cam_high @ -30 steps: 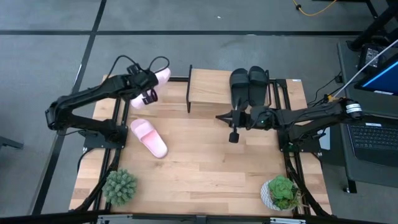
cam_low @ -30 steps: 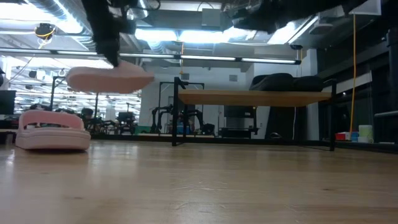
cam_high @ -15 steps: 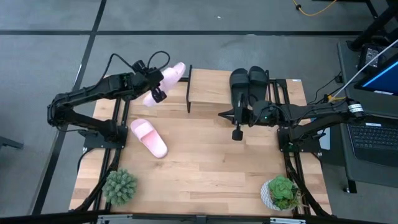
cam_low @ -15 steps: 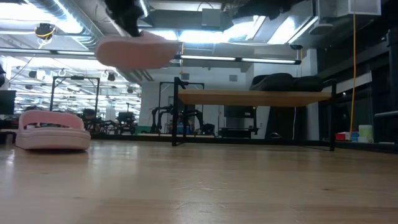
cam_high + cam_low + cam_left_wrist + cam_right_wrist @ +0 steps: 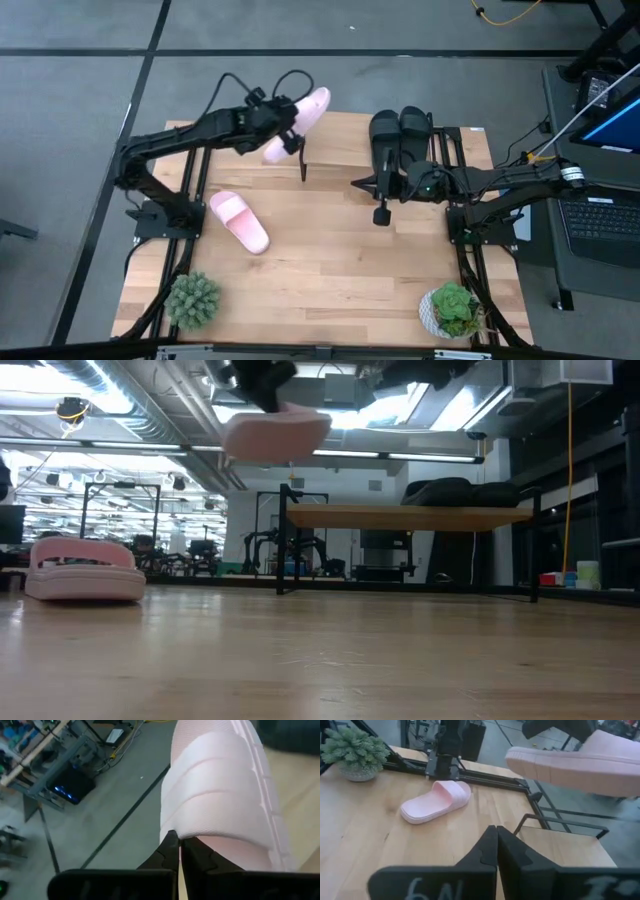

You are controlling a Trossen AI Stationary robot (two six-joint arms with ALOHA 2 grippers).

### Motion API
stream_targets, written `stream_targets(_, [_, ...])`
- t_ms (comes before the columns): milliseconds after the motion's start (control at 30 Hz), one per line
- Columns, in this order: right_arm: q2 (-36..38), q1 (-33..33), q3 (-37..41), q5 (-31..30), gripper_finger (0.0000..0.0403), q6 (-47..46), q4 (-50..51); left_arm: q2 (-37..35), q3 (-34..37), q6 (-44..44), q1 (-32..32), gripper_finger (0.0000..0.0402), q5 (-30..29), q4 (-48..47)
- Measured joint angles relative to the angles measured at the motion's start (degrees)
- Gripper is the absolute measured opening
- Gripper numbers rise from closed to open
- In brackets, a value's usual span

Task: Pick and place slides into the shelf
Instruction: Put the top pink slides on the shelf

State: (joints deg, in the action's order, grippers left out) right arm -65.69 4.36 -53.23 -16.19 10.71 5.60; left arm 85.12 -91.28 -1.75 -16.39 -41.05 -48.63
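Note:
One pale pink slide (image 5: 300, 116) hangs in the air over the left end of the shelf (image 5: 335, 140), held by my left gripper (image 5: 283, 136), which is shut on it. In the low view this slide (image 5: 277, 432) floats well above the shelf's top board (image 5: 410, 517). The other pink slide (image 5: 238, 220) lies sole down on the table's left part. Two black slides (image 5: 400, 135) rest side by side on the shelf's right half. My right gripper (image 5: 378, 214) is shut and hovers just in front of the black slides, touching nothing. My left gripper pinches the pink slide by the edge of its wide strap (image 5: 186, 831), between the two fingers (image 5: 170, 851). The slide reaches away past the fingertips, toward the table's right and far side. It is lifted clear and sits roughly level in the low view.
Two small potted plants stand at the near corners (image 5: 193, 298) (image 5: 452, 308). Black metal frames run along the table's left and right edges. A laptop (image 5: 600, 215) sits off the right side. Bare wood lies between the shelf and the plants.
My left gripper has carried the pink slide up and toward the table's right, from beside the shelf's left end to above it. The slide rose well above the level of the top board. The hold stayed shut.

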Motion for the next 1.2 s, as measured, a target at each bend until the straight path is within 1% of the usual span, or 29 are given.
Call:
stream_targets(133, [0.0, 0.0, 0.0, -0.7, 0.0009, -1.2, 0.5, 4.8, -4.6, -2.7, 0.3, 0.0, 0.3, -0.5])
stream_targets(267, [0.0, 0.0, 0.0, -0.7, 0.0004, -1.0, 2.0, 8.3, -6.9, -4.6, 1.1, 0.0, 3.8, -1.0])
stream_targets(433, [1.2, 0.0, 0.0, -0.9, 0.0005, 0.1, 3.0, 9.3, -7.1, -7.6, 2.7, 0.0, 4.7, -0.7])
stream_targets(700, [5.5, 0.1, 0.0, -0.9, 0.0004, 1.6, 3.2, 11.3, -7.3, -11.7, 3.2, 0.0, 3.6, 4.2])
stream_targets(867, [6.5, 1.0, 0.0, -0.9, 0.0003, 1.6, 4.4, 14.2, -7.2, -11.7, 3.2, 0.0, 4.4, 5.9])
stream_targets(933, [6.6, 1.5, 0.0, -1.9, 0.0004, 1.6, 5.7, 15.0, -7.2, -11.7, 3.1, 0.0, 4.1, 7.2])
stream_targets(1067, [6.6, 3.0, 0.0, -4.7, 0.0003, 1.4, 7.3, 16.3, -7.2, -11.4, 2.4, 0.0, 4.4, 6.8])
stream_targets(1200, [6.6, 4.3, 0.1, -5.2, 0.0004, 1.3, 7.5, 16.9, -7.2, -11.4, 2.2, 0.0, 4.1, 6.9])
